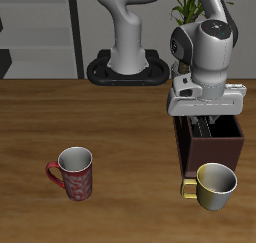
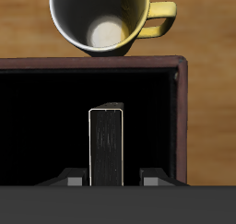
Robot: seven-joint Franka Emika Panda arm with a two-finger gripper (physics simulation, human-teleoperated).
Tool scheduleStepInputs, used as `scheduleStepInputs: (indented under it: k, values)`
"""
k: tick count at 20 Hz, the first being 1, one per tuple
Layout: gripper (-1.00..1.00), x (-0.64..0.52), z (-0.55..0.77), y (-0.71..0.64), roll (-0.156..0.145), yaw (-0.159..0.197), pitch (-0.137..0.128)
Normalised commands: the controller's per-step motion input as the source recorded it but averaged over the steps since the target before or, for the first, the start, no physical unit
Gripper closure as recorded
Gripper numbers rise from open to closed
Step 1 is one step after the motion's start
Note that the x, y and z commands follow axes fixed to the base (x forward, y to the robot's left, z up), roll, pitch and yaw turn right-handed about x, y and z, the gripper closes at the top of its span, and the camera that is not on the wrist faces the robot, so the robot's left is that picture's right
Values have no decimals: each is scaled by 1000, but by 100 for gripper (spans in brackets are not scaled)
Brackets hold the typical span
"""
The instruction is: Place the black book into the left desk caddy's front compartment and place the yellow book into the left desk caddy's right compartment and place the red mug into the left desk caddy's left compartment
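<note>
The red mug (image 1: 74,174) stood upright on the bench (image 1: 120,117), near its front edge and well apart from everything else, its handle turned away from the caddy. Farther along, the arm hung over the dark brown caddy (image 1: 228,152), with the tool (image 1: 205,115) lowered into the caddy's open top. In the wrist view the tool (image 2: 107,180) was open around the black book (image 2: 107,147), one finger at each side of its near end, and the book stood upright on edge inside the dark interior of the caddy (image 2: 181,117); which cell it was in could not be made out. A cream-yellow mug (image 1: 214,187) stood just beside the caddy's front wall, nearer the bench's front edge, handle pointing toward the red mug.
</note>
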Motion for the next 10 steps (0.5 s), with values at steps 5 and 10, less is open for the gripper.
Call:
scheduleStepInputs:
  k: [5, 10]
  values:
    - [-100, -61, 85, -24, -2, 9, -14]
    - [-100, -52, 57, -14, 10, 13, -12]
